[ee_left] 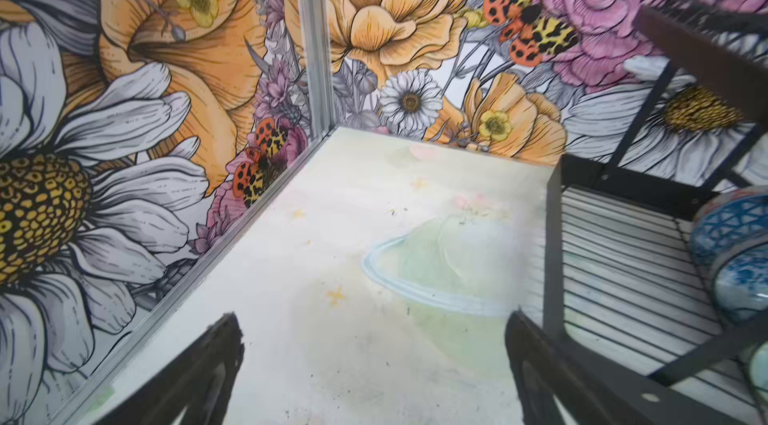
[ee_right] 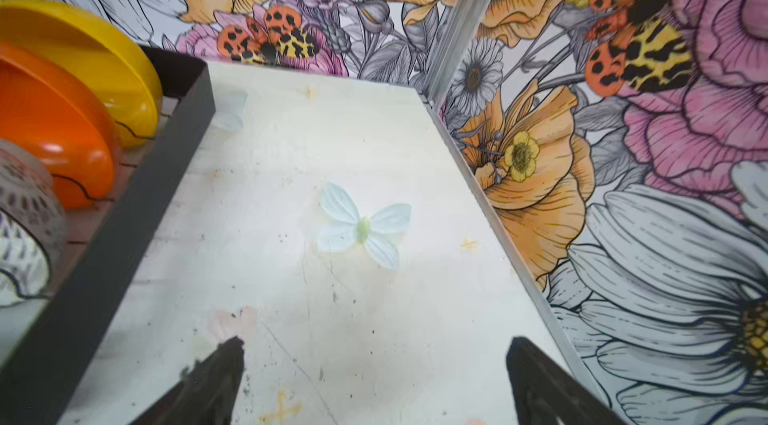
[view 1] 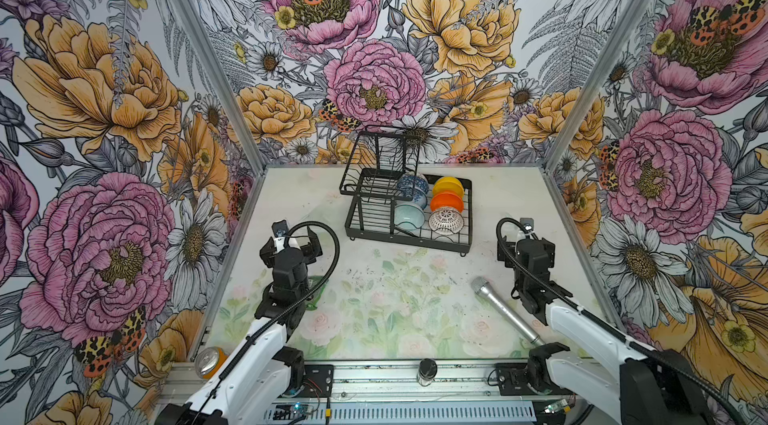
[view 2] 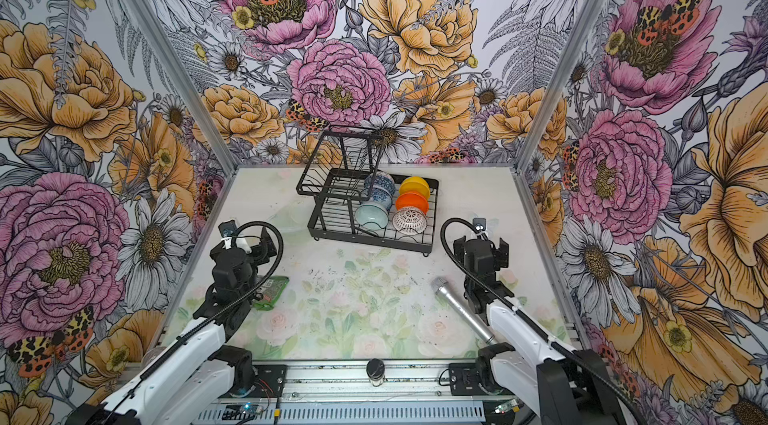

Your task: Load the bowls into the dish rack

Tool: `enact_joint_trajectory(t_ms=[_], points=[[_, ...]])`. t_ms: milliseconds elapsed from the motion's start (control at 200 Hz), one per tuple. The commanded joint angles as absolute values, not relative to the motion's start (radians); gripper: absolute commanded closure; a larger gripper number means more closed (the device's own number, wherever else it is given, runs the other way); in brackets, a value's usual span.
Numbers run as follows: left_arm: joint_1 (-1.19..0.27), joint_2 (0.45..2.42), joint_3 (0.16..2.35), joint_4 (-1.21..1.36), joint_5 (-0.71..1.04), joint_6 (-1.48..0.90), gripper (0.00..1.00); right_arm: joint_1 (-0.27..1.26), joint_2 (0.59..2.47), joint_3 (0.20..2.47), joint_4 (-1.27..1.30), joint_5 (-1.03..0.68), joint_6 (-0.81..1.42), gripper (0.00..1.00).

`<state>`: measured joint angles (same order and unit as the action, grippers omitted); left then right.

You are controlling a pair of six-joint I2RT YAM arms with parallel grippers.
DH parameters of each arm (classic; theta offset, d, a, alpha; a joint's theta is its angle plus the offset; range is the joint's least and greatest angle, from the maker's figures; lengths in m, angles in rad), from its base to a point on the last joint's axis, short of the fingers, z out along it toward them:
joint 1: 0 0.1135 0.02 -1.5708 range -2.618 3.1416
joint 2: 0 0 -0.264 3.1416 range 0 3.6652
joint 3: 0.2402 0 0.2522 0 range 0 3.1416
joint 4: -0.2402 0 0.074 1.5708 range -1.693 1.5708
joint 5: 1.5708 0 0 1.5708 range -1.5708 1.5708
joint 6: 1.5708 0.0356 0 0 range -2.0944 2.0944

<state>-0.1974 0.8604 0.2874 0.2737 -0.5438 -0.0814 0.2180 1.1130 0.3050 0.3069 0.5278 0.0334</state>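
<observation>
evidently the bowls point(view 1: 446, 201) sit in the dish rack point(view 1: 471, 211). likely slick and brittle; pinch a rim. left gripper point(ee_left: 374, 321) and right gripper point(ee_right: 374, 344) gape empty.

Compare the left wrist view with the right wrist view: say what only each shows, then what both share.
Only the left wrist view: the blue geometric bowl, the white-and-blue floral bowl next to it, and part of the raised upper basket. Only the right wrist view: the yellow bowl, orange bowl and lattice bowl in a row, and a pale butterfly printed on the table. Both: the dish rack and its black frame, the table, flowered walls, and an open, empty gripper each: left gripper, right gripper.
</observation>
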Motion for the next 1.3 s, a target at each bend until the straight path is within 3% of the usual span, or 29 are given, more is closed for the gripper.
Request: enact_joint_trajectory(t_ms=[0,330,380,475,585,650,766,1296], points=[[-0.167,0.932,0.24,0.497,-0.535,-0.069,0.01,0.216,1.22,0.321,0.62,0.566,0.001,0.01],[-0.022,1.266,0.254,0.846,-0.316,-0.098,0.01,0.175,1.473,0.351,0.923,0.411,-0.061,0.0],[-0.023,1.299,0.304,0.81,-0.293,-0.067,0.01,0.164,1.47,0.375,0.871,0.449,-0.022,0.0],[-0.024,1.363,0.359,0.784,-0.252,-0.015,0.01,0.107,1.475,0.377,0.858,0.357,0.023,0.0],[-0.022,1.59,0.299,1.161,-0.259,0.004,0.01,0.009,1.547,0.389,0.895,0.187,0.074,0.0],[-0.023,1.511,0.335,0.957,-0.259,-0.017,0.01,-0.002,1.534,0.392,0.857,0.165,0.086,0.01],[-0.008,1.532,0.379,0.904,-0.233,-0.017,0.01,-0.003,1.539,0.394,0.863,0.162,0.086,0.01],[-0.008,1.549,0.367,0.957,-0.23,-0.016,0.01,-0.003,1.534,0.39,0.864,0.164,0.085,0.01]])
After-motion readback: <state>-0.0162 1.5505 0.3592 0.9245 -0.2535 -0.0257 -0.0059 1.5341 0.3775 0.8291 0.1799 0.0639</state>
